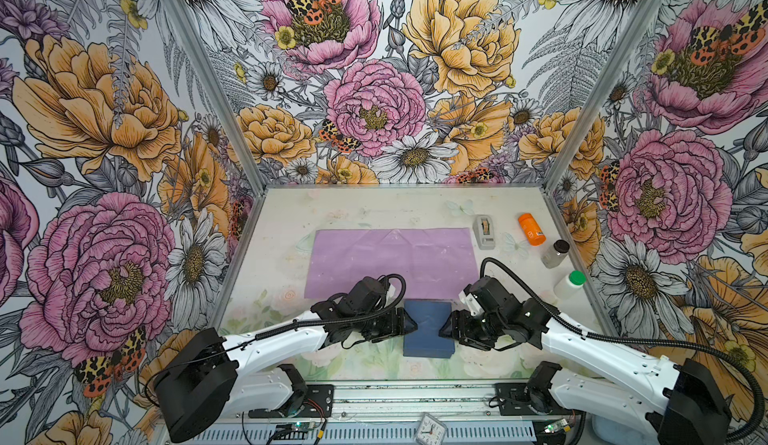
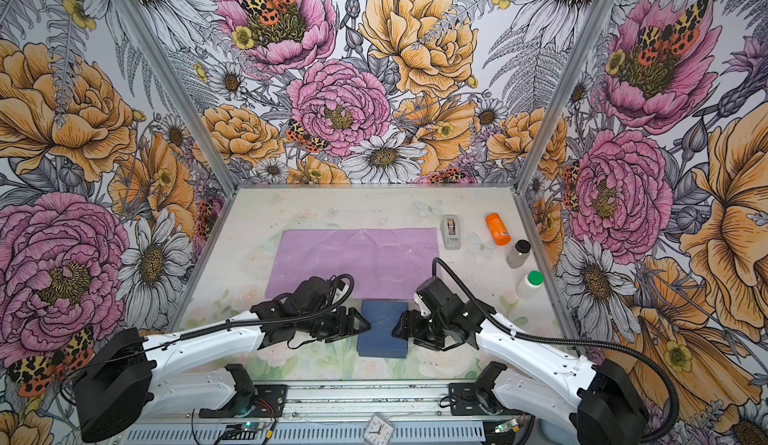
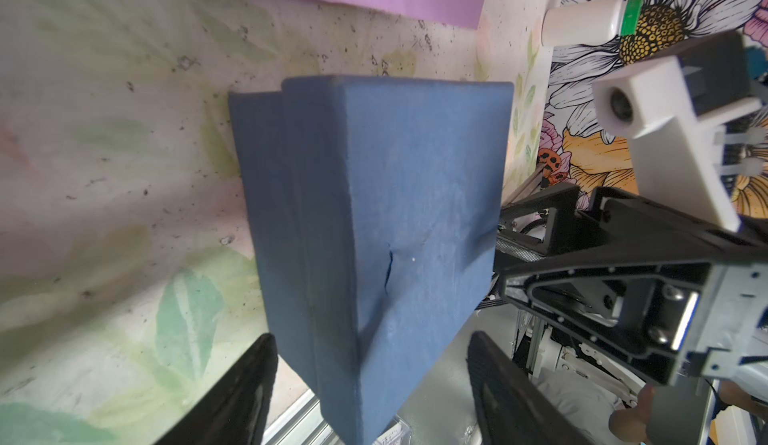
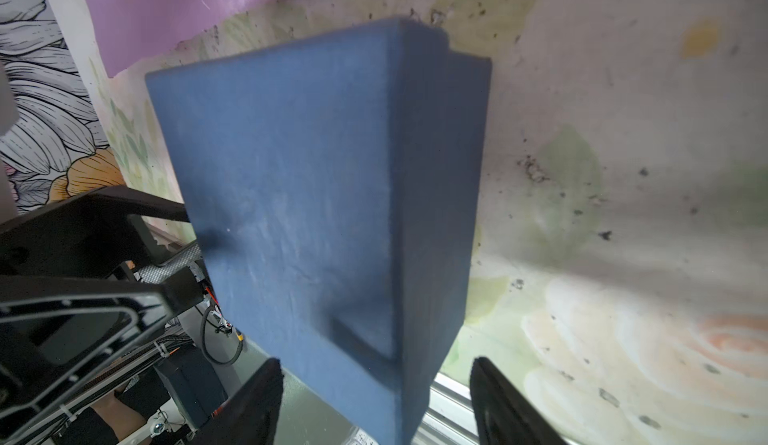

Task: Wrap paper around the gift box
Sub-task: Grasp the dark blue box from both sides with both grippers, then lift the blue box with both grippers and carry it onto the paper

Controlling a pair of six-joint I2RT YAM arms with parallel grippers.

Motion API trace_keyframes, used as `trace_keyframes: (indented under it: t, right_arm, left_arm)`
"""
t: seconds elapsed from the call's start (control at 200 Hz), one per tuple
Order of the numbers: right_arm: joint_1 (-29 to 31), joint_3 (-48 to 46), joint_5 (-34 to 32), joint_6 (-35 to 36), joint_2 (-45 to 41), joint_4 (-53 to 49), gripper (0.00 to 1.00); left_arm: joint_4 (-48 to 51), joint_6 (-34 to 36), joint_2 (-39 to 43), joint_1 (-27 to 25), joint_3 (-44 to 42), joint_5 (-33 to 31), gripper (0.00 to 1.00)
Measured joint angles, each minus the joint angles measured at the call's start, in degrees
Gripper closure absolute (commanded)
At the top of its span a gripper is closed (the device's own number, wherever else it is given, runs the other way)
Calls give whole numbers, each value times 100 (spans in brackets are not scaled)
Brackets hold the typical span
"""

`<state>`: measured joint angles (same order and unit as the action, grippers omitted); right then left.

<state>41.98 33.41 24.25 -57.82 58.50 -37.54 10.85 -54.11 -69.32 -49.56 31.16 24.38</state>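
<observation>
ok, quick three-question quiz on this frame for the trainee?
1. True or false: the box lies on the paper.
2. The white bottle's cap is: A red, B green, C blue?
3. How many claws flank the box?
Key: 1 false, it lies on the table, just short of the paper. 2 B. 3 two: left claw and right claw, one at each side, both open.

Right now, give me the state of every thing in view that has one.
gift box, closed, lying flat, unwrapped.
paper, spread flat, lilac face up, creased.
left gripper, open, jaws straddling the box's left edge.
right gripper, open, straddling its right edge.
tape dispenser, upright.
orange bottle, lying on its side.
black-capped bottle, upright, capped.
green-capped bottle, upright, capped.
</observation>
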Motion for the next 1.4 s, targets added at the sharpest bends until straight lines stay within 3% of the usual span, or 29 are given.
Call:
trace_keyframes:
  t: [0.33,0.62,0.835,1.401]
  right_arm:
    - [-35,28,129,227,498,492,35]
    - [-94,15,153,302,671,605,52]
    - [-92,11,103,282,562,549,58]
    - [-50,72,-133,-20,85,522,61]
  left_arm:
    - [-302,-26,-501,46,-59,120,42]
    - [-542,-92,-684,72,-57,358,56]
    - [-144,28,-697,-11,184,245,58]
    - [903,116,-352,-138,695,-173,59]
